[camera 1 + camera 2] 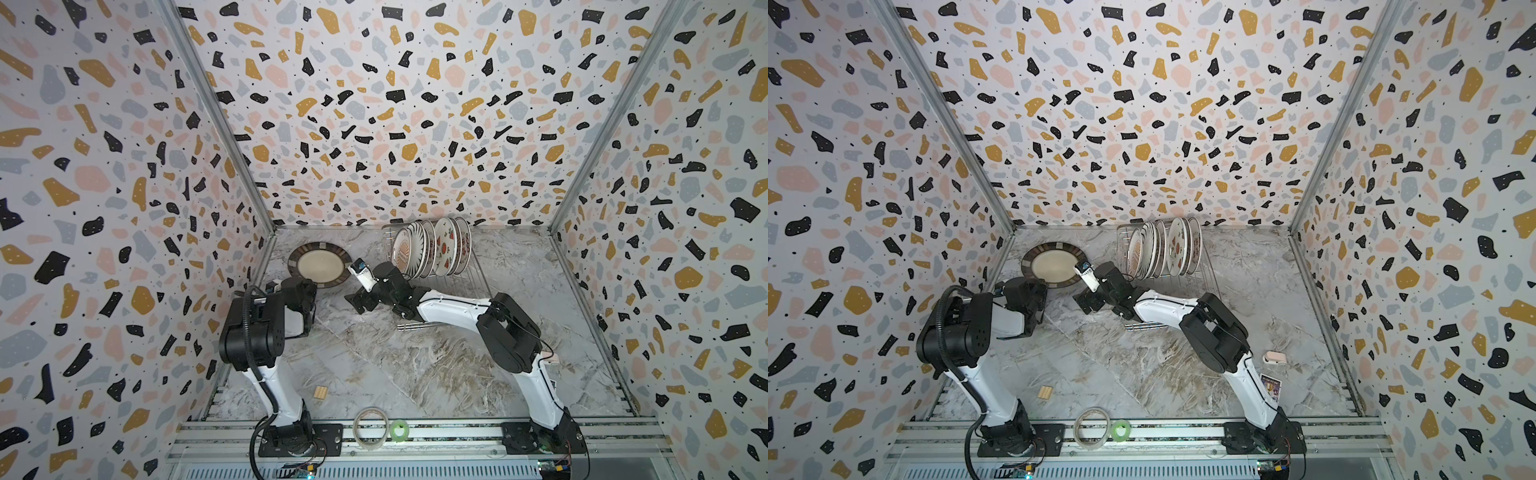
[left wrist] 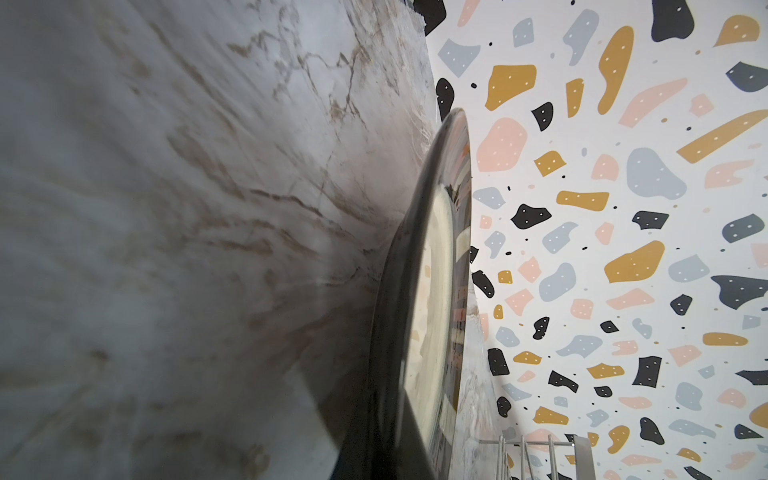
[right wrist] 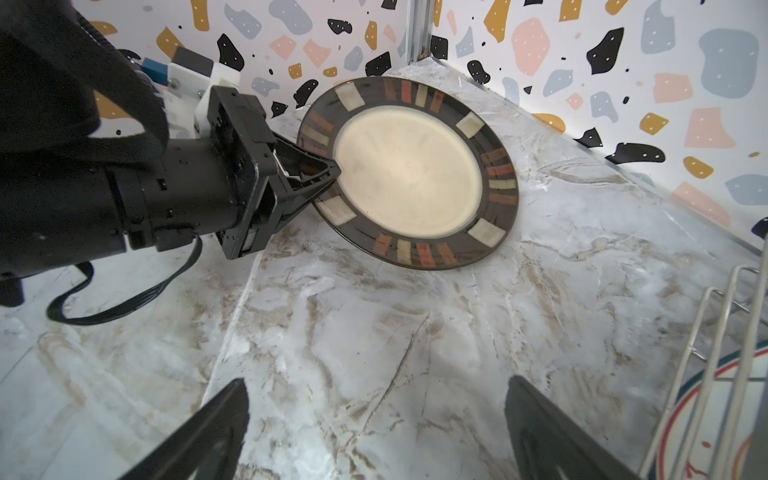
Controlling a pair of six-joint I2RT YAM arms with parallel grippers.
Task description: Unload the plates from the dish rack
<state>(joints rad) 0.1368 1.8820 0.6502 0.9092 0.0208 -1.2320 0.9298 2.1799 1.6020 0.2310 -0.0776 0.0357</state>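
Right wrist | left gripper pinches brown-rimmed plate rim

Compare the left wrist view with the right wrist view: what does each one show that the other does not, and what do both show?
Only left wrist: the brown-rimmed plate seen almost edge-on, with its dark underside.
Only right wrist: the left gripper, fingers shut on that plate's rim; the right gripper, fingers open and empty; the plate's cream face; a printed plate in the dish rack.
Both: that brown-rimmed plate, the marble table, rack wires and the terrazzo wall.
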